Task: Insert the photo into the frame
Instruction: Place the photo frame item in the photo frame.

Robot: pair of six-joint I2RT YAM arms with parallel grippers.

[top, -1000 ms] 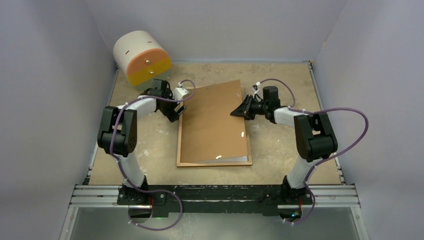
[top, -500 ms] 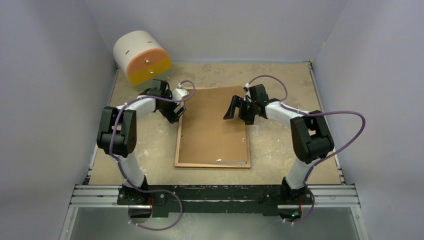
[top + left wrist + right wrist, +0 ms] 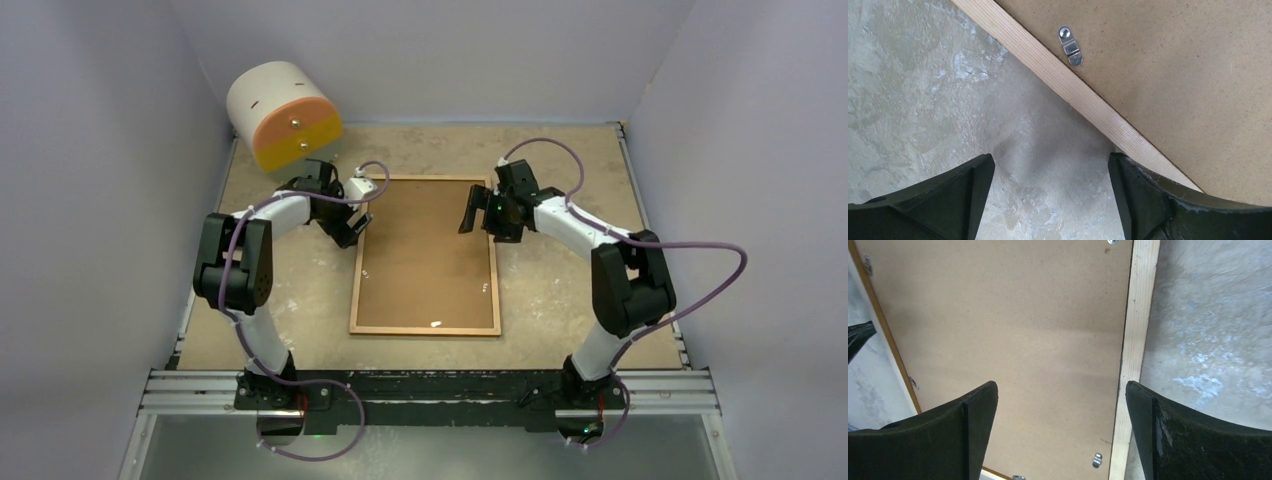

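Observation:
The frame lies face down in the middle of the table, its pale wooden rail showing in the left wrist view. The brown backing board lies flat inside it, with small metal clips at its edges. The photo is hidden. My left gripper stands open at the frame's far left edge, one finger beside the rail and bare table between the fingers. My right gripper hangs open over the board's far right part, holding nothing, its right finger above the frame's right rail.
A white and orange drum-shaped box stands at the back left corner. Pale walls close in the table on three sides. A metal rail carrying the arm bases runs along the near edge.
The backing board, held tilted by my right gripper a second ago, now lies flat in the frame. The right gripper has opened and drawn back. The left gripper has hardly moved.

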